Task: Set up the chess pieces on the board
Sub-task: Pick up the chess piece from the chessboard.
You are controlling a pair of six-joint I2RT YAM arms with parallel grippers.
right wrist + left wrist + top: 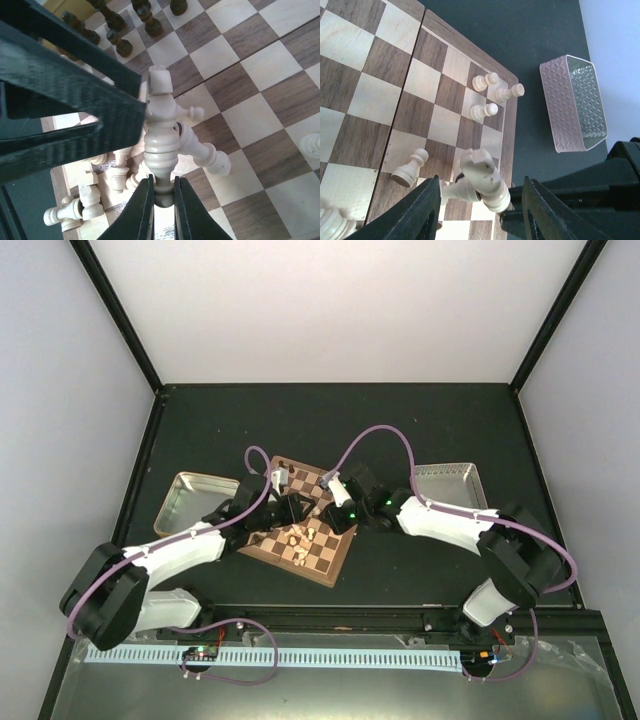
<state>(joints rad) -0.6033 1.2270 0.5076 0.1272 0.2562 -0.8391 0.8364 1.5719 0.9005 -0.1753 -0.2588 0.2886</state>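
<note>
The board (322, 558) lies angled between both arms, with cream chess pieces (302, 536) heaped near its front corner. My right gripper (161, 194) is shut on the thin stem of a tall cream piece (161, 131), holding it above the heap. That same piece (484, 176) hangs between the fingers of my left gripper (481, 212), which is open with a gap on each side. Three cream pawns (485, 82) sit near the board's corner and another pawn (411, 168) lies tipped over. More cream pieces (85, 200) lie flat under the held one.
Dark chessmen (116, 31) stand in rows at the far side of the board. A gold tin tray (192, 502) sits left of the board and a pale patterned tray (574, 102) right of it. My two grippers are close together over the board.
</note>
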